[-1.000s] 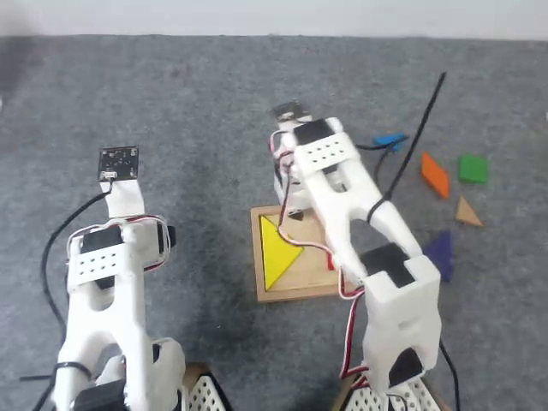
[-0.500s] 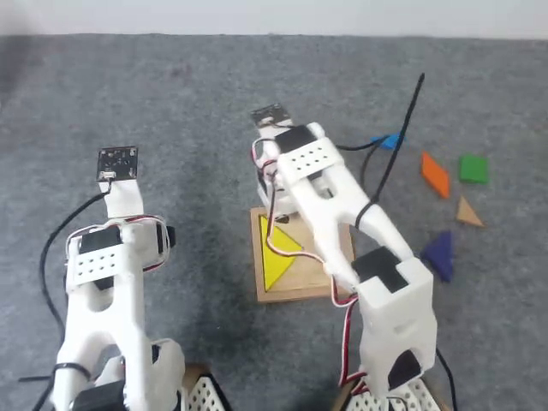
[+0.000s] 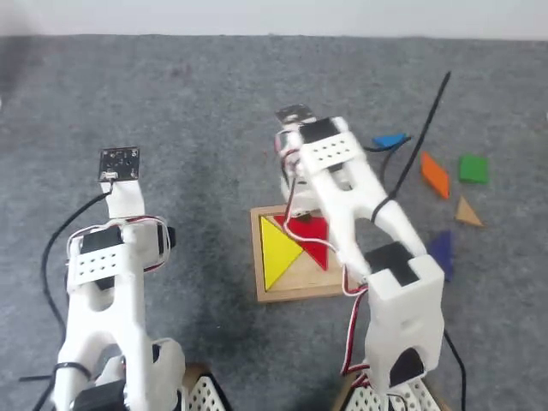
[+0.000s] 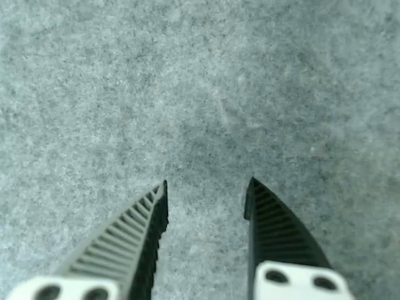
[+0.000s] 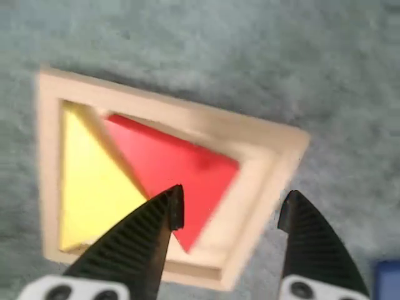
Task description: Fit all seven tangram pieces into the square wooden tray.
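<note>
Grey felt [image 3: 197, 94] runs to a pale wall [image 3: 257, 15] at the far edge. My left pincer [image 4: 206, 184] and right pincer [image 5: 232, 195] both hang agape.

**Robotics test bench, seen from above**

The place reads as a lab or maker's bench. A left arm [image 3: 107, 274] and a right arm [image 3: 360, 205], both of white plastic, stand side by side on perforated bases [image 3: 205, 396] at a table covered in grey felt [image 3: 197, 94]. Thin exposed wires [image 3: 295, 184] and a loose black cable [image 3: 425, 120] run along the right arm, and a bare circuit board [image 3: 118, 163] sits at the left arm's wrist. A wooden tray [image 3: 257, 257] and small coloured pieces [image 3: 473, 168] lie on the felt, with a plain pale wall [image 3: 257, 17] behind.
</note>
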Robot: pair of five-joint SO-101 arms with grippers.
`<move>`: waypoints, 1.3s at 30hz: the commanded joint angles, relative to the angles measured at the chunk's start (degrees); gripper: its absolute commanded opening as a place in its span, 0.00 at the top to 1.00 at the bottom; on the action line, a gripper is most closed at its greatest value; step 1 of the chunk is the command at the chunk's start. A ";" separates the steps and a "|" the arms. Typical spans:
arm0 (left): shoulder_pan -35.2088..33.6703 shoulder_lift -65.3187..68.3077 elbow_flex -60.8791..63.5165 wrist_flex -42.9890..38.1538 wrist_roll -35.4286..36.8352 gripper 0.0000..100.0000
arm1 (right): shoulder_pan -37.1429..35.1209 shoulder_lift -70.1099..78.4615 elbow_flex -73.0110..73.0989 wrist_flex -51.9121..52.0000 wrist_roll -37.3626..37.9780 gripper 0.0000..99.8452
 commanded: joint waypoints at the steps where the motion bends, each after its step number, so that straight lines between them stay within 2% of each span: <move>1: 0.35 -1.58 -0.31 -1.05 -0.79 0.80 | 1.01 -2.68 0.35 0.66 2.64 0.75; 6: 0.35 -1.58 -0.31 -1.05 -0.79 0.80 | -1.10 -16.31 8.97 -6.99 2.64 0.75; 10: 0.35 -1.49 -0.13 -1.93 -0.70 0.80 | -3.74 -31.08 24.70 -13.32 3.52 0.75; 16: 0.35 -1.49 -0.13 -1.93 -0.70 0.80 | -4.00 -44.09 51.08 -33.01 7.91 0.75; 25: 0.35 -1.49 -0.13 -1.93 -0.70 0.80 | -4.35 -33.19 52.31 -34.33 8.35 0.75; 33: 0.35 -1.49 -0.13 -1.93 -0.79 0.80 | -4.09 -32.40 52.31 -33.10 8.44 0.75; 39: 0.35 -1.49 -0.13 -1.85 -0.79 0.80 | -0.48 -31.96 52.48 -31.52 9.58 0.75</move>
